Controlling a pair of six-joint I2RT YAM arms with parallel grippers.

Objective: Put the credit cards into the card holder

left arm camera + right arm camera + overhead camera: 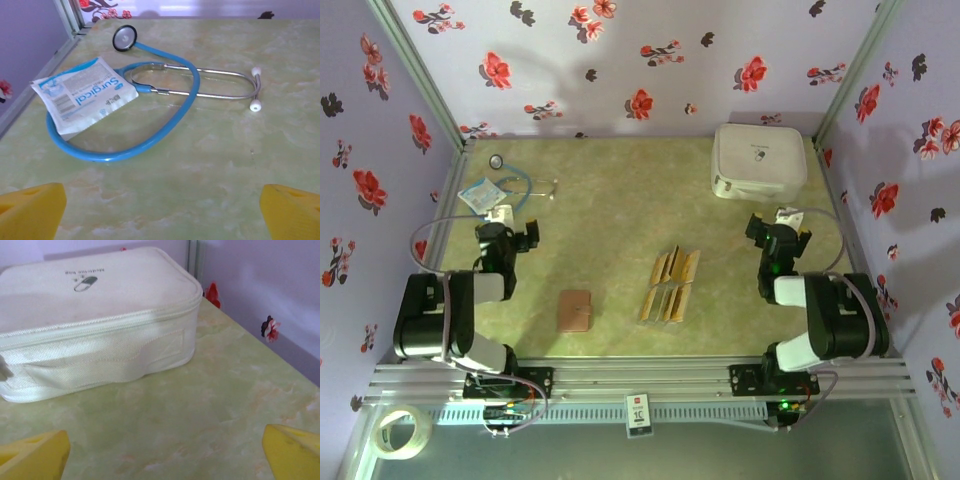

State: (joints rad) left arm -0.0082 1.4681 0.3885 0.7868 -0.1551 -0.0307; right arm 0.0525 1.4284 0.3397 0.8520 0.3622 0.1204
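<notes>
My left jaws and right jaws are both standing wide apart, holding nothing. The credit cards [668, 285] are standing in two fanned rows near the middle, with the card holder [576, 309] lying left of them, apart. I'm judging that one card's edge needs no lifting first, since they are standing tilted in a rack on the smooth green worktop [620, 210]. A stethoscope [107, 157] is lying far left and a white case [95, 315] far right, with floral walls enclosing everything.

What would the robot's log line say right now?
credit cards: loose, none held | card holder: left of cards, apart | left tool: open, empty | right tool: open, empty
</notes>
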